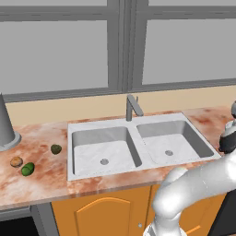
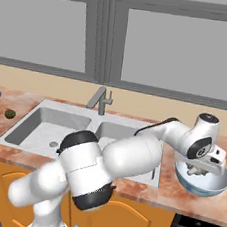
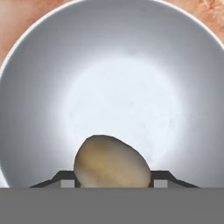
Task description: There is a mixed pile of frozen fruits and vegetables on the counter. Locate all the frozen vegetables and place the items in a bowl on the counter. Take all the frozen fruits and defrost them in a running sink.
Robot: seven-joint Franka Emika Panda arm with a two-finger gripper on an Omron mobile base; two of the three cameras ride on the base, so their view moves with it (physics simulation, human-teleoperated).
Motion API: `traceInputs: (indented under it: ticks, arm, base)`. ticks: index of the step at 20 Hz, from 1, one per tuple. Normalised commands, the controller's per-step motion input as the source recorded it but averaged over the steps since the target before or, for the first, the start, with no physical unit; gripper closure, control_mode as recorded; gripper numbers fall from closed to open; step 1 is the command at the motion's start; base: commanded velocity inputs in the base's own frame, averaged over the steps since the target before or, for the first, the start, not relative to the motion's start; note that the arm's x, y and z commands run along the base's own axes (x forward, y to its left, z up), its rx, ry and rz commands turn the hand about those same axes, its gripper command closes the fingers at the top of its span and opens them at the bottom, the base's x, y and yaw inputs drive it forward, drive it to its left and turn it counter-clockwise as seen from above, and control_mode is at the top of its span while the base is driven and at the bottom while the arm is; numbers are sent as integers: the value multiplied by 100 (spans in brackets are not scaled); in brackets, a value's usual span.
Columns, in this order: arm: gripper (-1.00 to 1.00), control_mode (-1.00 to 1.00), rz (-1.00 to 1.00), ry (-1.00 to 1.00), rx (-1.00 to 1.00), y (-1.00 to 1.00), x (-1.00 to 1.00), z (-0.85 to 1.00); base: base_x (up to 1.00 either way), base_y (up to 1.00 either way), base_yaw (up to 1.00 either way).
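Note:
My gripper (image 3: 112, 182) is shut on the beige mushroom (image 3: 111, 162), held just over the inside of the pale white-blue bowl (image 3: 43, 87). From the right base view the gripper (image 2: 196, 171) hangs over the bowl (image 2: 202, 186) on the counter right of the sink (image 2: 43, 127). Left of the sink (image 1: 138, 147) lie the dark olive ball (image 1: 56, 149), the orange-tan ball (image 1: 16, 161) and the bright green oblong (image 1: 27, 169) on the pink marbled counter (image 1: 41, 138).
A grey faucet (image 1: 133, 107) stands behind the double basin. A grey tapered pot (image 1: 5, 124) sits at the far left of the counter. Windows run behind the worktop; orange cabinet doors (image 1: 106, 214) are below.

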Motion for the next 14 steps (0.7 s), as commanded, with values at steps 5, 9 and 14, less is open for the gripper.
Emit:
traceInputs:
  ticks: [5, 9, 14]
  arm:
    - [-100, -100, 0, 0, 0, 0, 5, 0]
    - [-100, -100, -6, 0, 0, 0, 0, 0]
    - [-100, -100, -11, 2, 0, 2, 0, 0]
  base:
    - [0, 0, 0]
    - [0, 0, 0]
    - [0, 0, 0]
